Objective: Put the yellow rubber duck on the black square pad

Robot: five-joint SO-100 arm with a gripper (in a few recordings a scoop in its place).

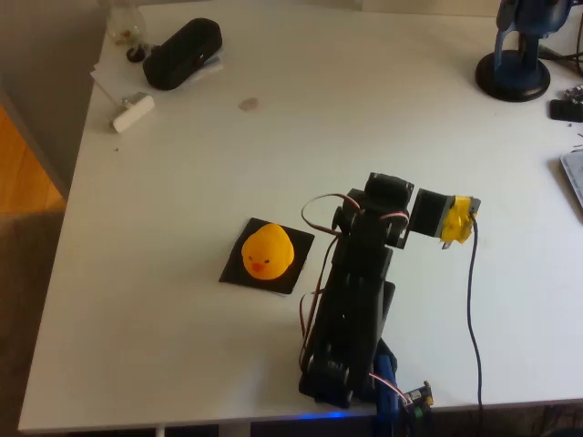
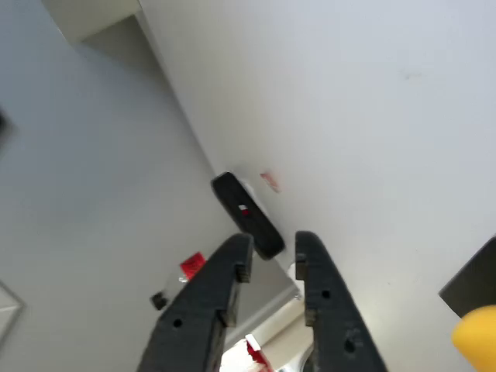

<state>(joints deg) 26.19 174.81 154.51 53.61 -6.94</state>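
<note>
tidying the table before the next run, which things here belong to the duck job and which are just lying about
Belongs to the job:
- yellow rubber duck, already sitting on the pad
- black square pad
- claw, holding nothing

Just lying about:
- black oblong pouch
- small white cylinder
- blue stand with a round base
- small brown stain on the table

- The overhead view looks down from well above the white rectangular table [image 1: 182,137].
- The wrist view looks low along it, sharing the bulky black oblong pouch [image 1: 182,53].

A white table [image 1: 182,346] stands over warm wooden floor [image 1: 23,164] beside a grey wall [image 1: 36,45].
</note>
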